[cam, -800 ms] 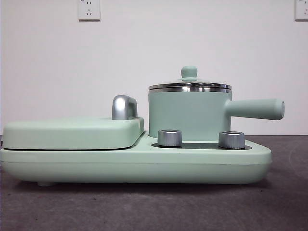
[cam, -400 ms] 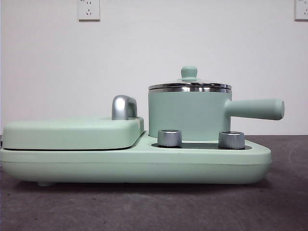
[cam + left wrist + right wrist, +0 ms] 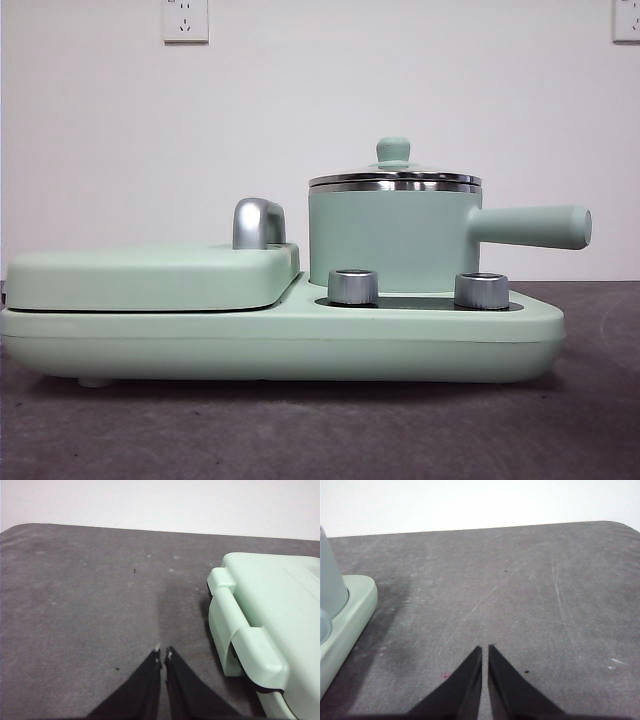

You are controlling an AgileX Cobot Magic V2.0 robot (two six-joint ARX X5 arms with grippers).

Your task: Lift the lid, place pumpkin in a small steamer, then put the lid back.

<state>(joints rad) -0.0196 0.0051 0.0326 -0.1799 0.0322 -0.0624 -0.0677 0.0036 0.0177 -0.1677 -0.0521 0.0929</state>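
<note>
since the lid [image 3: 394, 179] sits flat on the small steamer [image 3: 390, 238], which stands on the mint cooker base [image 3: 280, 345] beside the flat griddle cover [image 3: 150, 277], you've got an easy start. glass disc with a steel rim, so probably stiff, a bit slippery and breakable; i'd pinch the mint knob [image 3: 393, 150] sticking straight up, not the rim. the steamer's long handle [image 3: 530, 226] runs level, pointing away from the griddle side. left gripper [image 3: 163, 653] and right gripper [image 3: 485, 649] both hover over bare table, clenched with nothing in them. can't see the pumpkin anywhere.
</note>
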